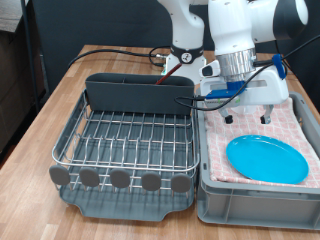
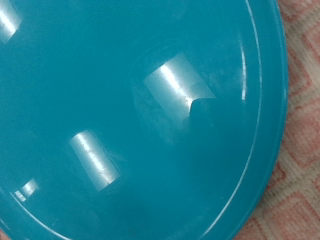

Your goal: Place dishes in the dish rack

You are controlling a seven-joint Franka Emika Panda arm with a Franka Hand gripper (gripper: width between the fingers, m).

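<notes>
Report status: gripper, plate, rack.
Gripper above towel-lined bin, nothing seen held. Blue plate flat on pink towel. Dish rack holds no dishes.

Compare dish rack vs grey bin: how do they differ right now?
The dish rack is silver wire over a dark tray, at the exterior view's left; no dishes show in it. The grey bin, at the right, has solid walls, a pink checked towel and the light-blue plate. Both sit on the wooden table.

White rounded arm (image 1: 235,30) segments with black joints — black cables trailing — blue-trimmed wrist above the claw (image 1: 245,100).
</notes>
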